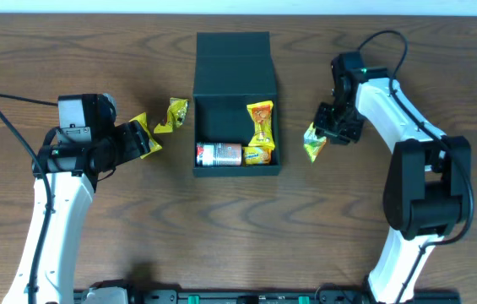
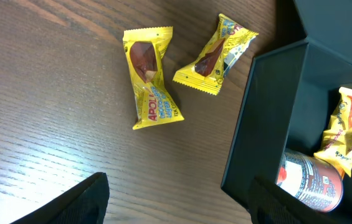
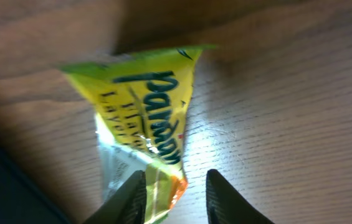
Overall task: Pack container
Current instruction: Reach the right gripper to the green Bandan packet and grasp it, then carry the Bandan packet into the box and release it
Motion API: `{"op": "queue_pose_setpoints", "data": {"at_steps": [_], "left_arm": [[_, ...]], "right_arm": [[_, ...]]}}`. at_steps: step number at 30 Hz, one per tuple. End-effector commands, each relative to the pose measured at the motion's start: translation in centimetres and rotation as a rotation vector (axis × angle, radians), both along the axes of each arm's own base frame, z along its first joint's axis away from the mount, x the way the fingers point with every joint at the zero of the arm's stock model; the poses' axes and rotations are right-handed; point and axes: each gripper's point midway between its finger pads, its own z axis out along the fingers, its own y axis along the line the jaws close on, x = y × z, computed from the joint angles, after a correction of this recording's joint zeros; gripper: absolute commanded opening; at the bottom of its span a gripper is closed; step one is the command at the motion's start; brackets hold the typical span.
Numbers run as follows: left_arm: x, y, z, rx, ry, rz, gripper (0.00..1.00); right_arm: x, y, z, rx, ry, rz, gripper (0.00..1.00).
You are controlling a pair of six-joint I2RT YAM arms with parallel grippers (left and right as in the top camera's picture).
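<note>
the container (image 1: pixel 236 171) sits at the middle of the counter (image 1: pixel 69 59), its flap lid (image 1: pixel 233 63) thrown open and lying flat on the far side. inside it we see a red-and-white can (image 1: pixel 219 154) on its side along the near wall, a small yellow packet (image 1: pixel 257 154) just beside the can, and an orange packet (image 1: pixel 261 122) against the right wall.

our left arm reaches up from the near edge and bends toward the container, with the left hand (image 1: pixel 128 142) well above the counter and its fingers (image 2: pixel 70 205) spread wide with nothing between them. just ahead of it lie two packets, the nearer yellow packet (image 2: pixel 151 78) and the farther yellow packet (image 2: pixel 216 56), both left of the container and touching neither it nor each other.

our right arm arches over and folds back, its right hand (image 1: pixel 329 125) pointing down, right of the container. its fingers (image 3: pixel 132 199) stand close together around the end of a green-yellow packet (image 3: pixel 147 112). a sliver of counter shows beside one finger, so the packet is not pinched yet.
</note>
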Motion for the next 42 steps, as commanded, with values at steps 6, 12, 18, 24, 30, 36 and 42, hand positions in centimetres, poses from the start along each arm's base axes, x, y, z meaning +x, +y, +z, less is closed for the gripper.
{"op": "queue_pose_setpoints", "data": {"at_steps": [6, 12, 18, 24, 30, 36, 42], "left_arm": [[0.0, 0.2, 0.0, 0.015, -0.01, -0.008, 0.73], [0.0, 0.2, 0.0, 0.015, -0.01, -0.008, 0.73], [0.1, 0.2, 0.1, 0.016, -0.016, -0.008, 0.73], [0.1, 0.2, 0.1, 0.016, -0.015, -0.008, 0.73], [0.0, 0.2, 0.1, 0.015, -0.011, -0.008, 0.73], [-0.2, 0.2, 0.0, 0.014, -0.002, -0.008, 0.73], [-0.3, 0.2, -0.1, 0.013, 0.001, -0.008, 0.73]], "right_arm": [[-0.2, -0.2, -0.4, -0.013, -0.005, 0.014, 0.05], [0.2, 0.0, -0.4, -0.008, -0.021, 0.015, 0.01], [1.3, 0.6, 1.2, 0.025, -0.066, 0.043, 0.02], [3.5, 1.6, 7.7, 0.042, -0.224, 0.083, 0.02], [4.4, 6.1, 15.1, 0.075, -0.418, 0.203, 0.02], [3.6, 13.7, 18.1, 0.134, -0.514, 0.357, 0.02], [2.8, 18.6, 14.5, 0.152, -0.453, 0.393, 0.02]]}}
